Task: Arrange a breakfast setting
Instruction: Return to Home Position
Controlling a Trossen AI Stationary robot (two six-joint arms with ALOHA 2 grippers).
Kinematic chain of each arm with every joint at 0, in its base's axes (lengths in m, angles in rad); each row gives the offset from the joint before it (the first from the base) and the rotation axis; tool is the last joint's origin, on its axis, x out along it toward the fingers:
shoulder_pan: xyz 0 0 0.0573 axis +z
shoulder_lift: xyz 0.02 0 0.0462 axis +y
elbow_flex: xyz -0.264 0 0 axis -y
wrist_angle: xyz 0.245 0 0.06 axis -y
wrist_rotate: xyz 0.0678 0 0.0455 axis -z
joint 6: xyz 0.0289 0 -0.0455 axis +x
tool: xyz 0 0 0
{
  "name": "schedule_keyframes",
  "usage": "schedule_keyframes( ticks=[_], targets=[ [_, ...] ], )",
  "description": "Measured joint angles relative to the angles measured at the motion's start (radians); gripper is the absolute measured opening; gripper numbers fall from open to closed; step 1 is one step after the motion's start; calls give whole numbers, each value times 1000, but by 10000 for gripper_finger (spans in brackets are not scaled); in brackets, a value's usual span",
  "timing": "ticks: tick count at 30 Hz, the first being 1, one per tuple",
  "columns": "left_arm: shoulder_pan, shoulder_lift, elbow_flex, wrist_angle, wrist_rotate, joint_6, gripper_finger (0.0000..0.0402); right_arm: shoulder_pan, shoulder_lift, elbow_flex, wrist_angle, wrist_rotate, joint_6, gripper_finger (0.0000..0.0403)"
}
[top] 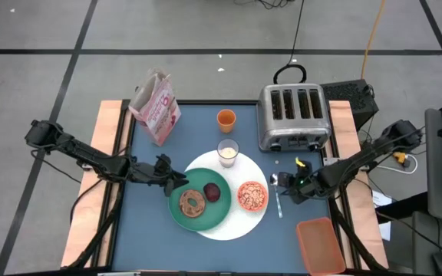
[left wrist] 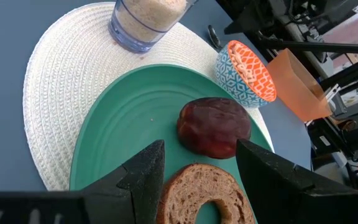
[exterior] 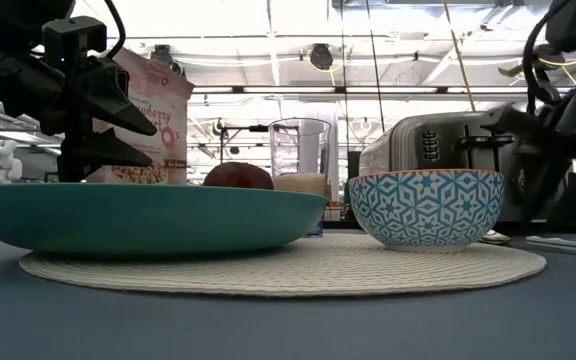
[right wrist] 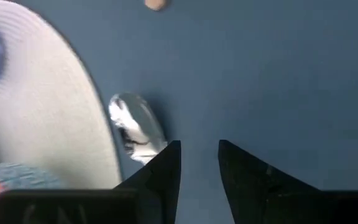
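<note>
Left gripper [left wrist: 201, 148]: fingers about half open, nothing pinched. It is held over the left edge of the mat [top: 240, 222]. In the low view it is seen above the green plate [top: 176, 216], but contact with the plate can't be told.

The green plate is set on the mat's left half and overhangs the mat's left edge. A bagel [left wrist: 204, 194] is laid on the plate. An apple [left wrist: 213, 126] is placed beside it, toward the mat's centre. Both are seen just past the left fingertips.

Right gripper [right wrist: 199, 146]: fingers parted by a narrow gap, nothing pinched. It is held just off the mat's right edge, over the bare blue table [top: 152, 238].

The spoon [right wrist: 135, 127] is laid flat on the table along the mat's right edge, off the mat. Its scoop end is just beside one right finger.

The bowl [top: 252, 196], with cereal in it, is set on the mat's right half, just beside the green plate.

The glass of pale, grainy food is stood upright on the mat's back edge.

The orange cup [top: 225, 118] is placed off the mat, behind the glass.

The cereal bag [top: 156, 107] is stood well off the mat, back-left.

The toaster [top: 292, 115] is placed back-right of the mat, near but apart.

An orange tub [top: 321, 244] is seen front-right of the mat, at the table's edge.
</note>
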Motion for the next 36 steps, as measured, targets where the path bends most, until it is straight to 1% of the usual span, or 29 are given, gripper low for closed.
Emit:
schedule_keyframes(
  ticks=[5, 10, 15, 19, 23, 28, 32, 36],
  targets=[
    [0, 0, 0, 0, 0, 0, 202, 0, -99, 0, -32, 7, -103, 103],
    [0, 0, 0, 0, 0, 0, 202, 0, -203, 1, -29, 18, -215, 102],
    [0, 0, 0, 1, 0, 0, 202, 0, -287, 1, -3, 23, -289, 102],
    [0, 0, 0, 5, 0, -3, 202, 0, -335, 2, 109, 24, -368, 102],
    [0, 0, 0, 47, 0, 8, 202, 0, -362, 3, 264, 32, -528, 102],
    [0, 0, 0, 156, 0, 106, 202, -5, -373, 3, 436, 106, -768, 102],
    [0, 0, 0, 232, 0, 172, 202, -30, -381, 3, 524, 105, -915, 102],
    [1, -14, 0, 245, 0, 235, 202, -55, -405, 3, 572, 103, -1038, 102]
  ],
)
